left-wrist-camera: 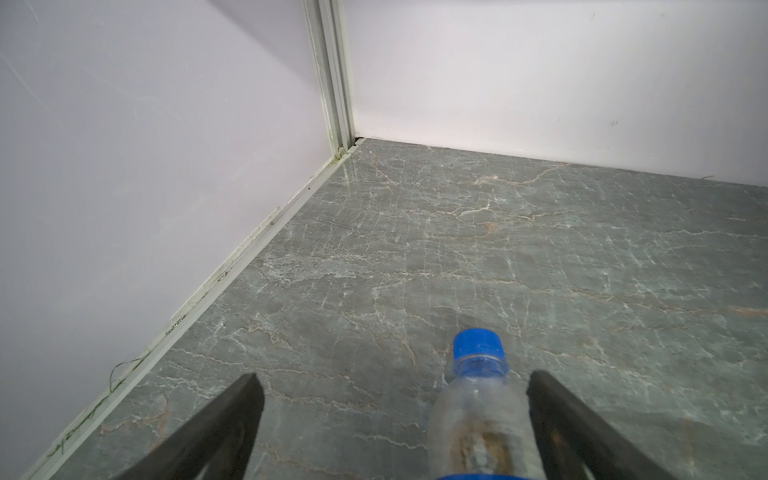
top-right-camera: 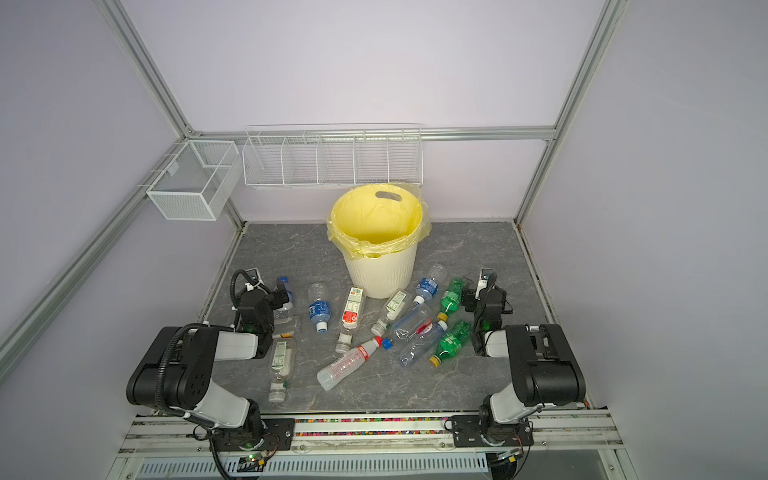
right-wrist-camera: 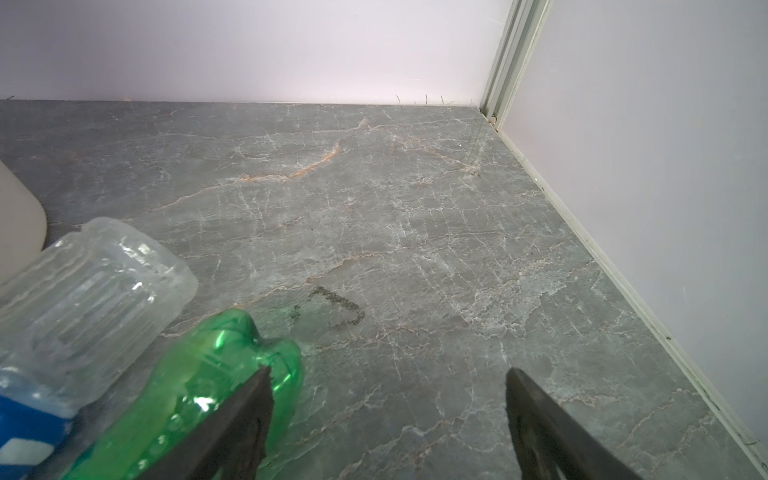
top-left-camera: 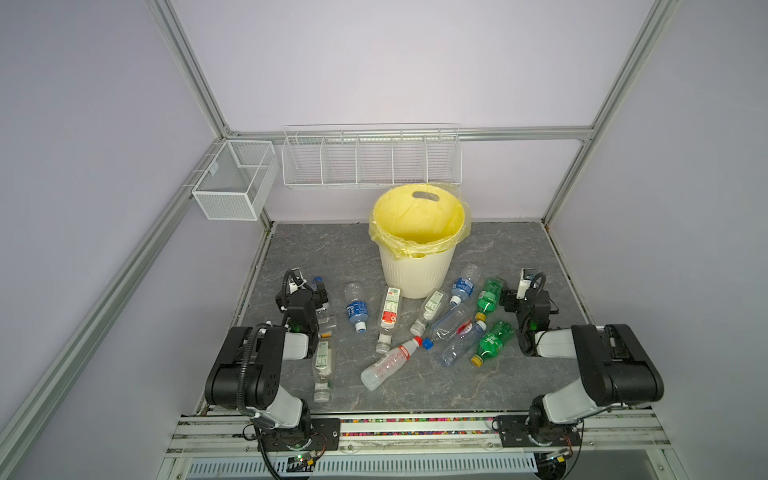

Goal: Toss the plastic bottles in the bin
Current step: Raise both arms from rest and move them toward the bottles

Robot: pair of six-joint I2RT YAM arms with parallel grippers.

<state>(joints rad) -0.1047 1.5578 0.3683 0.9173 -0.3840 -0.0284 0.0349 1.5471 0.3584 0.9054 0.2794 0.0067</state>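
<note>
The round cream-white ribbed plastic bin [top-left-camera: 415,276], lined with a translucent yellow bag, stands upright toward the back of the grey marble-patterned desk [top-left-camera: 415,392]. The plastic bottles all lie on their sides on the desk in front of it, outside it. The left fingers [left-wrist-camera: 216,432] stand wide apart, low near the left wall, with a clear blue-capped plastic bottle [left-wrist-camera: 478,409] lying between them, close against one finger and well clear of the other; whether it touches cannot be told. The right fingers [right-wrist-camera: 548,436] are also spread wide, with only bare desk between them. One of them sits at the base of a green yellow-capped plastic bottle [top-left-camera: 490,296], which lies just beside a clear blue-labelled bottle [top-left-camera: 463,286] near the bin's foot. Across the middle, in both top views, lie a clear white-capped bottle with a blue label [top-left-camera: 356,311], a clear bottle with a red-white label [top-left-camera: 390,311], a clear bottle with a green-white label [top-left-camera: 432,306] and a whitish red-capped bottle [top-left-camera: 388,365]. A second green bottle [top-left-camera: 494,343] lies near the right arm, and a long clear green-white-labelled bottle [top-left-camera: 323,361] lies beside the left arm
</note>
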